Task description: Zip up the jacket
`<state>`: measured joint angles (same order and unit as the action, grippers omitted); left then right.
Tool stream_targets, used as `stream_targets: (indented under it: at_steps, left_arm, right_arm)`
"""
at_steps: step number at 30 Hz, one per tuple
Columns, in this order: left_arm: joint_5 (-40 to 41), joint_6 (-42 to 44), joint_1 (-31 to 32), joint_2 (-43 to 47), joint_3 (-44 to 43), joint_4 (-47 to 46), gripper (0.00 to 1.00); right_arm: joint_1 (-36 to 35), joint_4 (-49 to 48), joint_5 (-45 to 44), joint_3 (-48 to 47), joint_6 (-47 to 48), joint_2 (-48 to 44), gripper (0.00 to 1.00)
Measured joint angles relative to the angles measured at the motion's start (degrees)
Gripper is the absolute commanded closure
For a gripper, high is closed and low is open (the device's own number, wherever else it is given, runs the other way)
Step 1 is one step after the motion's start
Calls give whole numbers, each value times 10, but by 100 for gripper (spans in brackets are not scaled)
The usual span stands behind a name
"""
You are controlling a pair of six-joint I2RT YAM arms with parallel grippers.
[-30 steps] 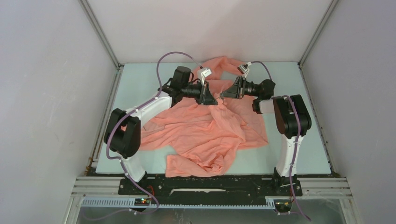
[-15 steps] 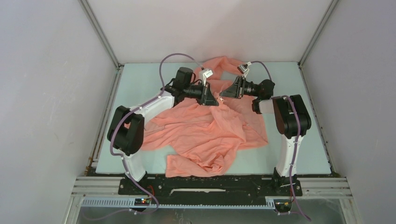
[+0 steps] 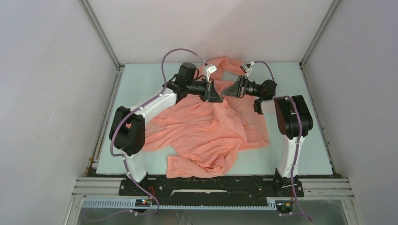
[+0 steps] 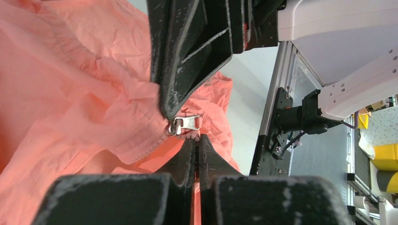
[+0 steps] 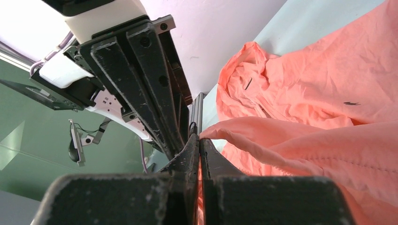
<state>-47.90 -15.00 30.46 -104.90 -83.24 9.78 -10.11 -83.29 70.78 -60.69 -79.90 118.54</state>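
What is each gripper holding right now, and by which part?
Both grip the jacket at its far middle: the left gripper pinches the fabric edge beside the metal zipper pull, the right gripper pinches a raised fold.

Setting: robotics lab test cell, not a home or shop. Evidence: pale table (image 3: 141,79) boxed in by plain white panels (image 3: 51,93) on 3 sides, held by aluminium corner posts (image 3: 101,35). At the table's near edge, a black base plate (image 3: 211,187) carries 2 arm mounts; beside it, extruded rails (image 3: 94,185) and a slotted cable duct (image 3: 108,203). Purple cables (image 3: 171,54) loop above the table. Right wrist view: green wall (image 5: 28,112) beyond the table, w/ a small device (image 5: 75,143) mounted on a metal bracket.
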Motion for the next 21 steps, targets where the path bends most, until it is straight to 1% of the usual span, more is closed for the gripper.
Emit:
stream_targets:
  at_steps: [11, 13, 18, 21]
  left_arm:
    - [15, 9, 10, -6, -22, 24, 99]
    - [19, 10, 10, -6, -22, 28, 94]
    - [45, 9, 9, 2, -8, 29, 76]
    - [68, 4, 7, 10, 9, 23, 69]
  right_arm:
    - [0, 0, 3, 0, 0, 1, 100]
    - [0, 0, 3, 0, 0, 1, 100]
    - [0, 0, -1, 0, -1, 1, 100]
    - [-2, 0, 2, 0, -2, 1, 100]
